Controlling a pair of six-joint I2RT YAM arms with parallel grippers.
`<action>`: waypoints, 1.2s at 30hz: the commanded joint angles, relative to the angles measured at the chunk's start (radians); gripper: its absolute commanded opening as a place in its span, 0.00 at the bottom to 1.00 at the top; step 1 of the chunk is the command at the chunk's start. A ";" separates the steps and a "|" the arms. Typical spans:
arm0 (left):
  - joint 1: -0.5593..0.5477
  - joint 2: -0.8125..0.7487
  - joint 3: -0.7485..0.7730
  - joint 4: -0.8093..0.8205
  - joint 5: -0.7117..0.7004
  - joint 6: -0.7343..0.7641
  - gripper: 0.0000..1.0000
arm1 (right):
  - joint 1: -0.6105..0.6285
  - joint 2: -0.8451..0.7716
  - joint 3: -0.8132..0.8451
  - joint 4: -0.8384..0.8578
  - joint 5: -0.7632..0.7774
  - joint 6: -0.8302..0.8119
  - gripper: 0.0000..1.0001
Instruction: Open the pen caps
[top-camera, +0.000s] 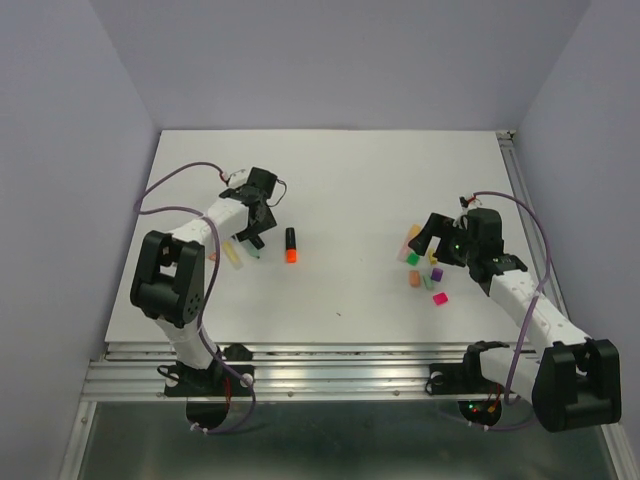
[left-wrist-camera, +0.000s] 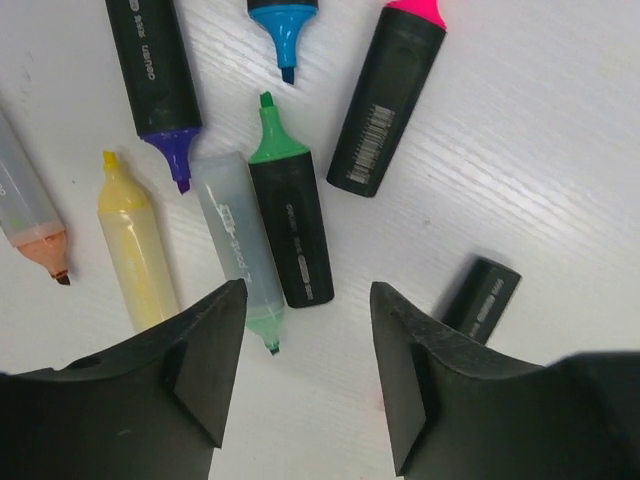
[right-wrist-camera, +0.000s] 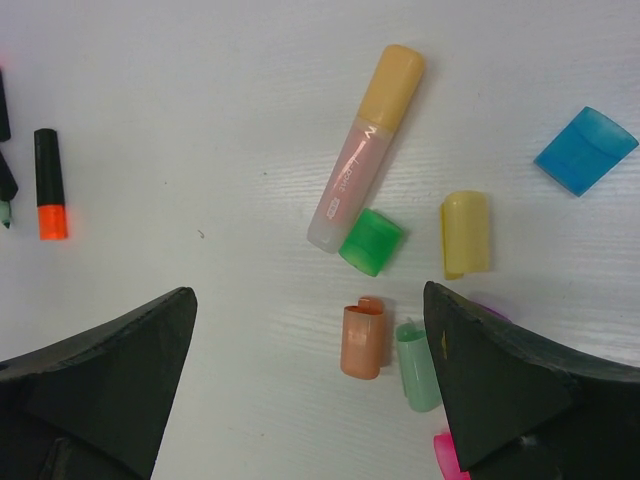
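Note:
My left gripper (top-camera: 252, 236) is open and empty above a cluster of uncapped highlighters (top-camera: 236, 254). In the left wrist view it (left-wrist-camera: 308, 320) hovers just above a green-tipped black pen (left-wrist-camera: 290, 215), a pastel green pen (left-wrist-camera: 238, 245), a yellow pen (left-wrist-camera: 135, 245), and purple-tipped (left-wrist-camera: 155, 70), blue-tipped (left-wrist-camera: 283, 25) and pink-tipped (left-wrist-camera: 385, 100) pens. My right gripper (top-camera: 421, 238) is open and empty over loose caps (top-camera: 415, 280). The right wrist view (right-wrist-camera: 308, 310) shows green (right-wrist-camera: 372, 241), yellow (right-wrist-camera: 466, 233), blue (right-wrist-camera: 585, 150), peach (right-wrist-camera: 363, 340) and pale green (right-wrist-camera: 418, 365) caps, plus a pastel pen (right-wrist-camera: 345, 190) still wearing its peach-orange cap (right-wrist-camera: 392, 85).
A black pen with an orange cap (top-camera: 291, 245) lies alone between the arms, also in the right wrist view (right-wrist-camera: 47, 185). A peach-tipped pen (left-wrist-camera: 25, 205) and that same black pen lie at the edges of the left wrist view. The table's right rail (top-camera: 520, 190) is near the caps.

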 joint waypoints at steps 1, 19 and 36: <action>-0.014 -0.161 -0.043 0.032 0.095 0.034 0.65 | 0.008 -0.019 -0.004 0.018 -0.002 -0.001 1.00; -0.132 -0.089 -0.094 0.198 0.317 0.172 0.99 | 0.007 -0.004 -0.002 0.020 -0.012 0.016 1.00; -0.158 0.093 -0.070 0.178 0.227 0.169 0.72 | 0.008 -0.004 -0.005 0.023 0.001 0.016 1.00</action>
